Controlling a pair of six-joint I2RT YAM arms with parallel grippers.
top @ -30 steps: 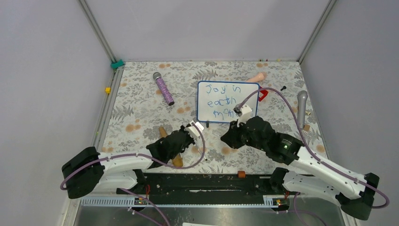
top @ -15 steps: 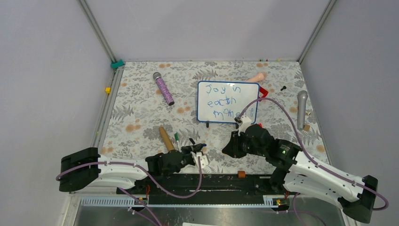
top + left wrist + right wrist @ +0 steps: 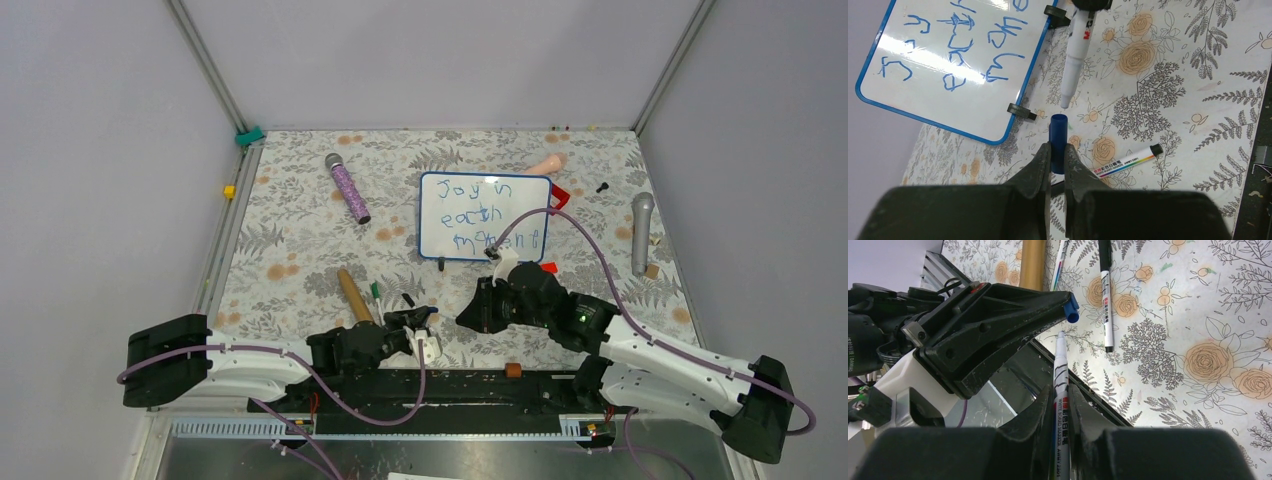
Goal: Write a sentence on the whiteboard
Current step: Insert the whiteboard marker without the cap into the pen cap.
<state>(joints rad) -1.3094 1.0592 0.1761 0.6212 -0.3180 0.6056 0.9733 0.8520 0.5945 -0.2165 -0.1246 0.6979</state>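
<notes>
I'm pinching a blue marker cap [image 3: 1058,134] tight in my left pincer [image 3: 1057,150] and a white marker [image 3: 1058,371] in my right pincer [image 3: 1060,396]. The whiteboard [image 3: 436,236] is sitting beyond, with a loose pen [image 3: 1125,162] on the bench [image 3: 300,210].

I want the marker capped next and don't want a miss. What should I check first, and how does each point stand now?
1. Sentence finished on the whiteboard: ok, three blue lines.
2. Blue cap clamped in the left gripper: ok.
3. Marker clamped in the right gripper, tip forward: ok.
4. Tip lined up with the cap: not ok, near but off to one side.
5. Cap's open end faces the tip: cannot tell.
6. Loose pen lies flat, off the line between them: ok.
</notes>
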